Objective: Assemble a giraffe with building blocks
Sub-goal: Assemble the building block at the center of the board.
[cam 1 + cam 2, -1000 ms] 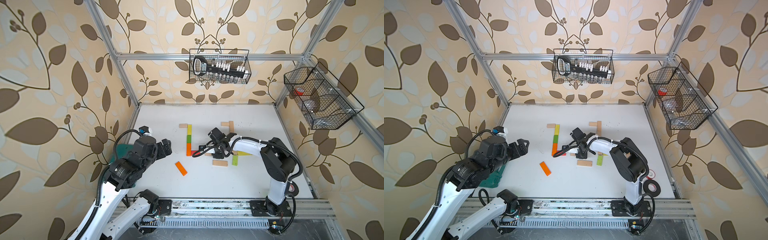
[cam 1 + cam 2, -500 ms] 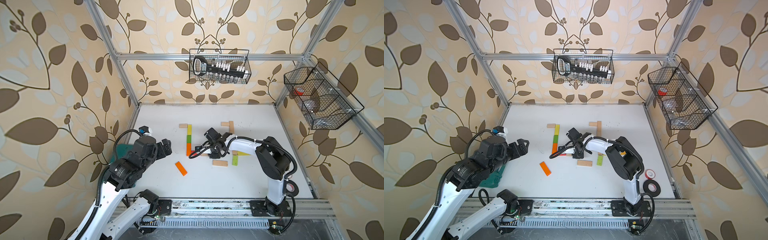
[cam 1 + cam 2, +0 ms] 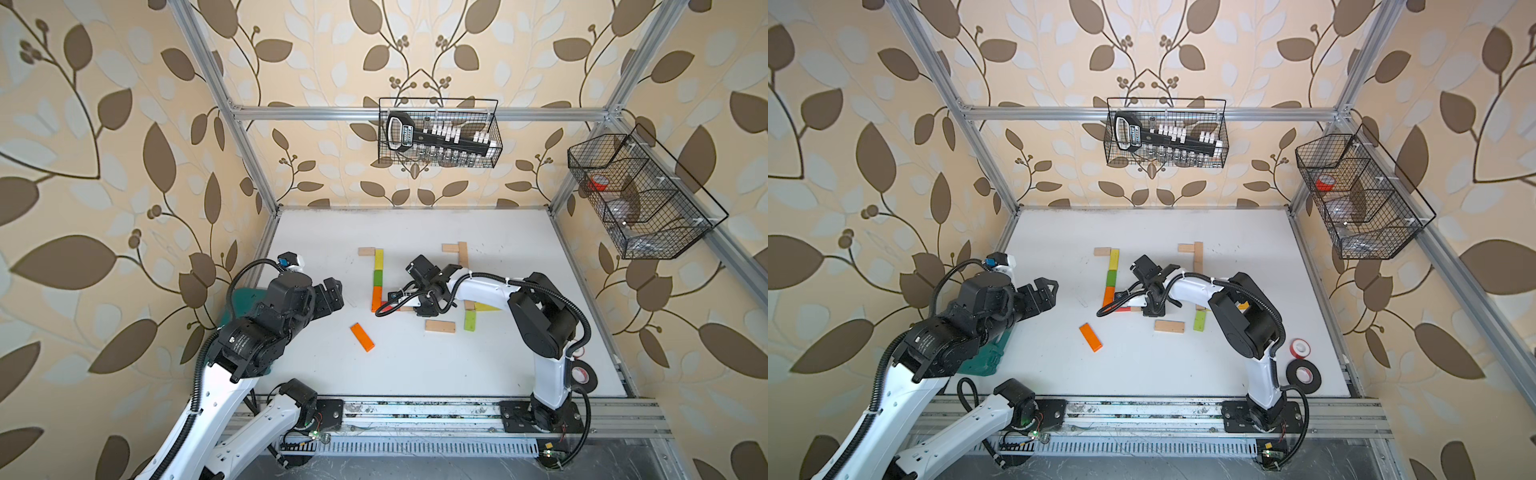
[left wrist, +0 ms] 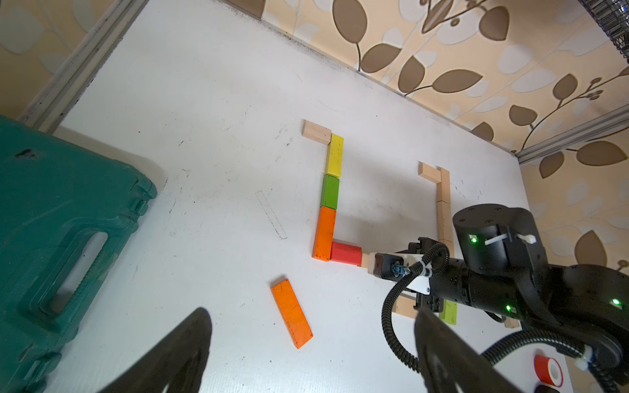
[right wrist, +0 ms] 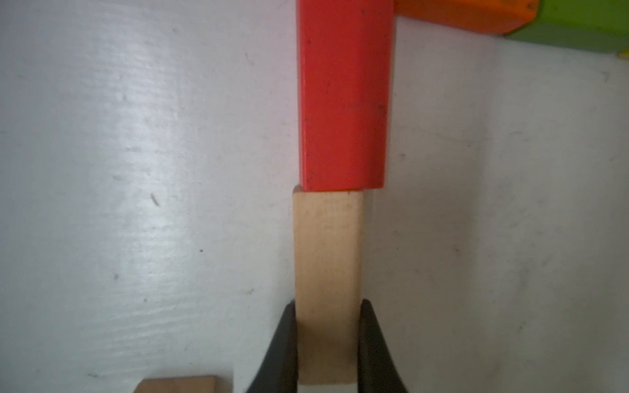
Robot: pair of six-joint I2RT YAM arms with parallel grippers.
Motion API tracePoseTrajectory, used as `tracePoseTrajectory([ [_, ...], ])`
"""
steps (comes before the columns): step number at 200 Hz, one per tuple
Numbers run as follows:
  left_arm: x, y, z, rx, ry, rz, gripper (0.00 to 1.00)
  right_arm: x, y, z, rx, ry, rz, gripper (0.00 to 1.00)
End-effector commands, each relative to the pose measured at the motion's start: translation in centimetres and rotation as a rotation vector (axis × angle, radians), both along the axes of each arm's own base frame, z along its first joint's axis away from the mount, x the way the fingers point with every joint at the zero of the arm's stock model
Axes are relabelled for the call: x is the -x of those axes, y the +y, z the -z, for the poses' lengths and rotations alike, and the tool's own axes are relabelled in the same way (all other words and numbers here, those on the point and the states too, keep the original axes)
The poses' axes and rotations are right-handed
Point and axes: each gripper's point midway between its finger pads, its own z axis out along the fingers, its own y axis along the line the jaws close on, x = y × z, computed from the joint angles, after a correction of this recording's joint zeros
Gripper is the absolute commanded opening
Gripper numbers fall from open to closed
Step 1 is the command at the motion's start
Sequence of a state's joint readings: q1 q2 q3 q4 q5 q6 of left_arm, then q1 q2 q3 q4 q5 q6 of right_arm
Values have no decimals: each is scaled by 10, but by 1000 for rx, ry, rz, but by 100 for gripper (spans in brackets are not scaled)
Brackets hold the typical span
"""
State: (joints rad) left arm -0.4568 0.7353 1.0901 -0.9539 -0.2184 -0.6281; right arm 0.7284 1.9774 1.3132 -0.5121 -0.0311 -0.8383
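The right gripper (image 5: 327, 306) is clamped on a pale plank (image 5: 326, 245), one finger on each long side near its rear end. The plank's free end butts against the end of a red block (image 5: 343, 95). Holding it from behind leaves that leading end clear, so it can be laid in line with the red block, probably as the giraffe's back. The two meet but are not quite flush: the red block overhangs on one side.

The red block in turn abuts the foot of an orange block (image 4: 325, 233). Above that, a green block (image 4: 329, 192) and a yellow block (image 4: 335, 154) run in one line toward the far edge of the surface (image 3: 415, 374), capped by a short pale block (image 4: 316, 132) set crosswise. This reads as neck and head, around the middle of the surface. A second, all-pale L-shaped row (image 4: 444, 204) lies nearer the right edge.

A loose orange plank (image 3: 362, 337) lies askew toward the front edge, with a loose pale plank (image 3: 439, 326) and a lime plank (image 3: 470, 321) nearby, apparently spare stock.

The left gripper (image 3: 334, 295) hangs spread and empty near the left edge, to the right of a dark green case (image 4: 51, 221), clear of the work.

Only the right wrist view shows the pinch. In both top views the wrist covers it. The left wrist view alone lays out the whole coloured figure and most of the case, which the left arm largely hides from above.
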Motion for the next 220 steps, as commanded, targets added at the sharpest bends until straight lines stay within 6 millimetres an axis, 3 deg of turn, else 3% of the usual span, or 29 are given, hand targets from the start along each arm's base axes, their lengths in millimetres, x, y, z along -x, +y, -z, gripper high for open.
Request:
tracePoseTrajectory([
  [1,-4,5,-2,-23,-21,-22,93,9,-7,15,42,64,-1,18],
  [57,-3,5,-2,-17,-19,-22,93,12,-9,10,40,70,10,41],
  [83,-1,6,-3,-11,-18,-25,93,10,-7,-3,18,54,25,48],
  [116,3,4,-5,5,-2,-21,93,2,4,-52,-97,-18,65,54],
  [146,11,3,1,7,68,-12,91,2,10,-118,-284,-112,131,59],
  [161,17,-3,20,3,180,11,88,10,13,-147,-404,-129,174,59],
  [190,34,-20,86,-19,523,40,86,32,17,-185,-601,-186,270,59],
  [220,42,-26,132,-49,679,33,84,64,18,-204,-751,-197,353,58],
])
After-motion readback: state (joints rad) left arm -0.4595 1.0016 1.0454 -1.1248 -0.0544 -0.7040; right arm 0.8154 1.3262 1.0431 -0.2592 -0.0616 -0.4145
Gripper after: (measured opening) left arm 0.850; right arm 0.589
